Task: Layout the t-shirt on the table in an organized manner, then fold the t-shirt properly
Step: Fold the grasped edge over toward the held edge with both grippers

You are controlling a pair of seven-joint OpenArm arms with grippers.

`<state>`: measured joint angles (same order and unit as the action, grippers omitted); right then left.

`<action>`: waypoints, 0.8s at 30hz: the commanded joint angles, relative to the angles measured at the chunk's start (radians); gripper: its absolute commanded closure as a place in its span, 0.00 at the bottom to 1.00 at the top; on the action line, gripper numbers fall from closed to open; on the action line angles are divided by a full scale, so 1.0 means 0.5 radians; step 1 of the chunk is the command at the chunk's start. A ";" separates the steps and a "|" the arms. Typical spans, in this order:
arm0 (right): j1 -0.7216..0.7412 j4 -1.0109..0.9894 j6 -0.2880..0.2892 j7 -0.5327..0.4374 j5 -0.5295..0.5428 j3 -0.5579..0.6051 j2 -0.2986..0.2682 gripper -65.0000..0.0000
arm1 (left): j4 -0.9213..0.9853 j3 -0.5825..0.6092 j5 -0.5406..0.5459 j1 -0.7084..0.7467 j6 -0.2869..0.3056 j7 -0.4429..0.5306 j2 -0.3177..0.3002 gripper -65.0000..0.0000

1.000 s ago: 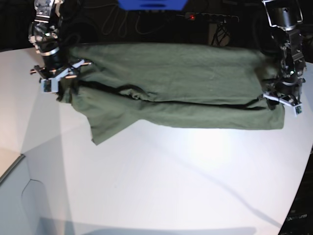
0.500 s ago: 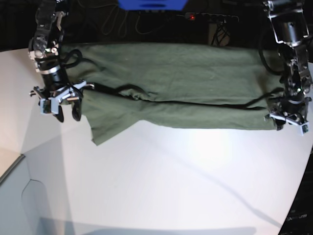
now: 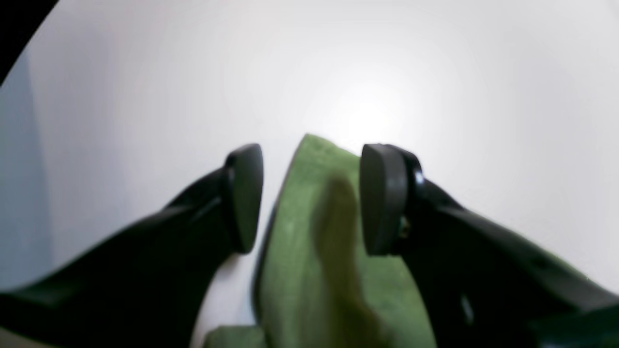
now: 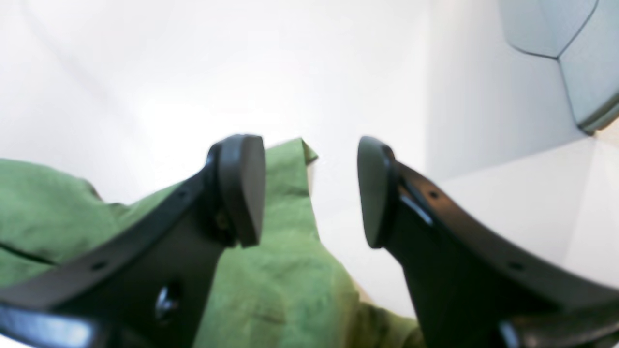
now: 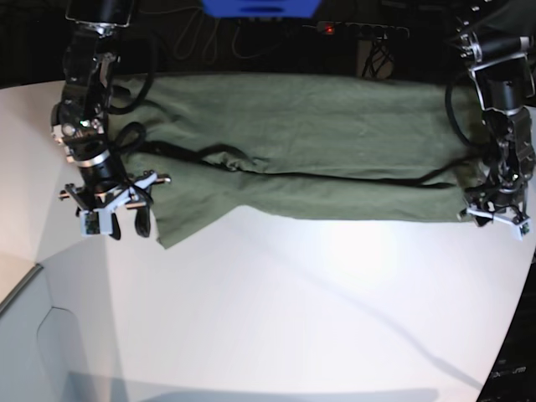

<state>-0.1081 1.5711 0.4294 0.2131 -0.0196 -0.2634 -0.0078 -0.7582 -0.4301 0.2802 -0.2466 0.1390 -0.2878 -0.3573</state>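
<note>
Shirt (image 5: 293, 151) lies spread along the far tabletop (image 5: 293, 310), folded lengthwise. Both jaws stand wide, holding nothing (hem corners beneath them). A one-sided regrasp could skew the fold.

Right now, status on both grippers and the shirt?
Left gripper open, straddling t-shirt corner. Right gripper open beside sleeve edge. Shirt spread on table, nothing blocking.

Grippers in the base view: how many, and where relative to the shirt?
2. The right gripper, open, hangs at the t-shirt's near corner at image left. The left gripper, open, is at the opposite end, image right. None hidden.
</note>
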 commanded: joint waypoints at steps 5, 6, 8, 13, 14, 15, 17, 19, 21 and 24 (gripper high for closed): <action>0.086 -0.026 -0.001 -0.056 0.029 0.001 -0.010 0.53 | -0.026 0.015 0.006 -0.091 0.006 0.049 -0.042 0.52; 0.110 -0.047 -0.001 -0.056 0.029 0.001 -0.010 0.53 | -0.026 0.058 0.006 -0.107 0.006 0.052 -0.042 0.52; 0.132 -0.109 -0.001 -0.056 0.029 0.001 -0.014 0.53 | 0.033 0.147 0.006 -0.125 0.006 0.056 -0.045 0.52; 0.129 -0.149 -0.001 -0.056 0.029 0.001 -0.023 0.53 | 0.272 0.208 0.006 -0.257 0.003 0.062 -0.045 0.52; 0.129 -0.149 -0.001 -0.056 0.029 0.001 -0.023 0.53 | 0.290 0.208 0.006 -0.263 0.000 0.062 -0.045 0.52; 0.132 -0.149 -0.001 -0.056 0.029 -0.003 -0.026 0.53 | 0.297 0.208 0.009 -0.263 0.000 0.062 -0.045 0.52; 0.135 -0.149 -0.001 -0.056 0.029 -0.006 -0.029 0.53 | 0.297 0.208 0.009 -0.263 -0.003 0.062 -0.045 0.52; 0.138 -0.149 0.002 -0.056 0.025 -0.009 -0.044 0.53 | 0.300 0.208 0.009 -0.263 -0.010 0.062 -0.045 0.52; 0.138 -0.149 0.002 -0.056 0.025 -0.003 -0.063 0.52 | 0.309 0.205 0.012 -0.263 -0.016 0.062 -0.073 0.52; 0.141 -0.149 0.005 -0.056 0.025 -0.003 -0.063 0.52 | 0.309 0.205 0.012 -0.263 -0.016 0.062 -0.076 0.52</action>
<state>-0.0528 1.4784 0.4294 0.2138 -0.0193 -0.2661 -0.0360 -0.5922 -0.3248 0.2810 -0.3550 0.1318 -0.2752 -0.3771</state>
